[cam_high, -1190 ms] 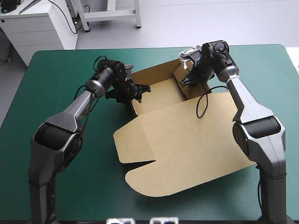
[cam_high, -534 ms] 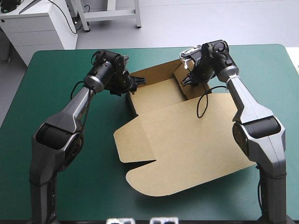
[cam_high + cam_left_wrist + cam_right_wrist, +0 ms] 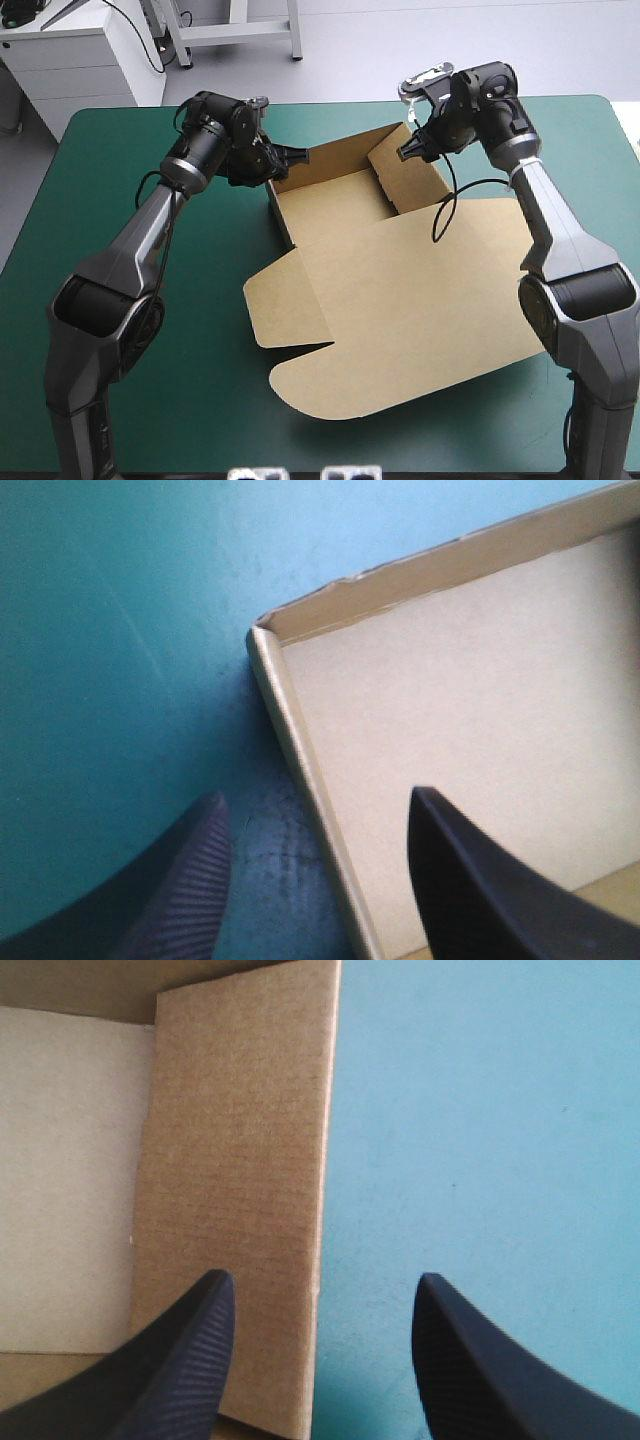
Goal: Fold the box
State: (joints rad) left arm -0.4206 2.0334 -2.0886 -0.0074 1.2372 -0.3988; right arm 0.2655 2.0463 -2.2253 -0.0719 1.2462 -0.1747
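Observation:
The brown box [image 3: 400, 300] lies mid-table, its lid flat toward the front and its tray [image 3: 335, 205] at the back with walls raised. My left gripper [image 3: 293, 155] hovers open at the tray's far left corner. In the left wrist view, the left gripper [image 3: 315, 875] straddles the left wall [image 3: 300, 750], one finger over the cover and one over the tray floor. My right gripper [image 3: 408, 152] hangs open above the tray's right flap [image 3: 410, 180]. In the right wrist view, the right gripper [image 3: 320, 1355] stands over the outer edge of the flap [image 3: 240, 1190], holding nothing.
The teal-green cover [image 3: 130, 330] shows bare to the left of the box and in a narrower strip on the right [image 3: 600, 200]. The table's far edge [image 3: 320, 103] runs close behind the tray.
My left gripper rose almost straight up from the tray's left wall. My right gripper rose and drew back from the right flap toward the table's far right.

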